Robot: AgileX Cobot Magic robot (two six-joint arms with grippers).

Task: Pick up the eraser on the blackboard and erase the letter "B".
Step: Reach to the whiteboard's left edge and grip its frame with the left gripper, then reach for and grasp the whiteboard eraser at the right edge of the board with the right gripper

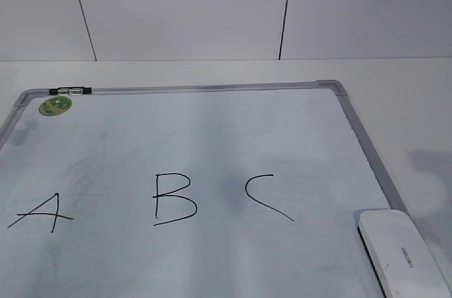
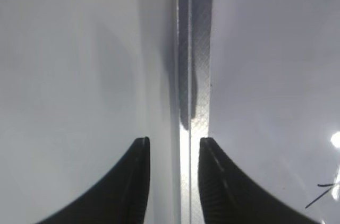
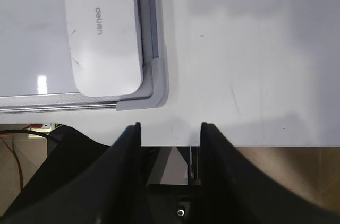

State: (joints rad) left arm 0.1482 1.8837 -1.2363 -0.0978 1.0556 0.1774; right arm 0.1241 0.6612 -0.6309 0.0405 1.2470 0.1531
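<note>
exterior view: the blackboard (image 1: 212, 89) lies flat on the white worktop (image 1: 409, 100), a round green sticker (image 1: 55, 106) in its far left corner. the letter "a" (image 1: 41, 213), the letter "b" (image 1: 174, 199) and the letter "c" (image 1: 267, 196) run left to right across it. the eraser (image 1: 399, 255) rests in the near right corner, against the frame. no pincer shows here.

left wrist view: the left pincer (image 2: 174, 147) hangs spread over the board's frame strip (image 2: 199, 49), holding nothing.

right wrist view: the right pincer (image 3: 171, 128) is spread and empty over bare worktop (image 3: 255, 49), just beside the board's corner (image 3: 157, 83), where the eraser (image 3: 103, 27) lies.
</note>
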